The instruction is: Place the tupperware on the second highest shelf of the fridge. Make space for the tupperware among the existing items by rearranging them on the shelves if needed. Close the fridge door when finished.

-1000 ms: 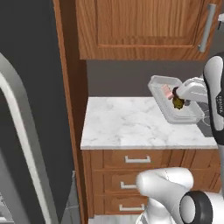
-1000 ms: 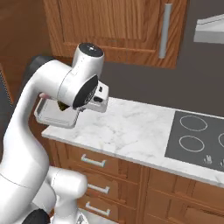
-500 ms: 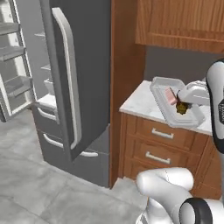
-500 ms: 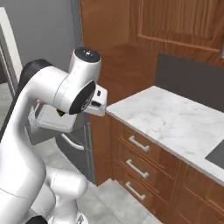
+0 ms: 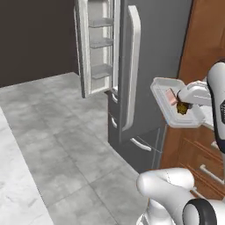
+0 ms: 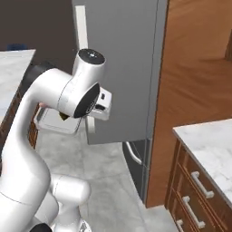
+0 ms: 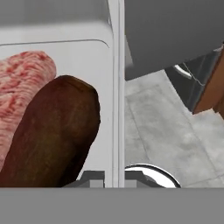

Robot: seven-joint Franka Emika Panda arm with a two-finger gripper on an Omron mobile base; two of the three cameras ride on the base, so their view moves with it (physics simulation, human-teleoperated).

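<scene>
Hand view: end effector [image 7: 114, 177] pinching tupperware [image 7: 103, 57] rim

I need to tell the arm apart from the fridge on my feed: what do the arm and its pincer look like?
The arm is glossy white, built of rounded tube-like links, with dark grey to black discs at the joints. The hand is a boxy white block with a small dark slot on its side. The pincer ends in two small grey finger tips. A rounded white base carries it. No cables are visible, but there are small white markings on the dark parts.
</scene>
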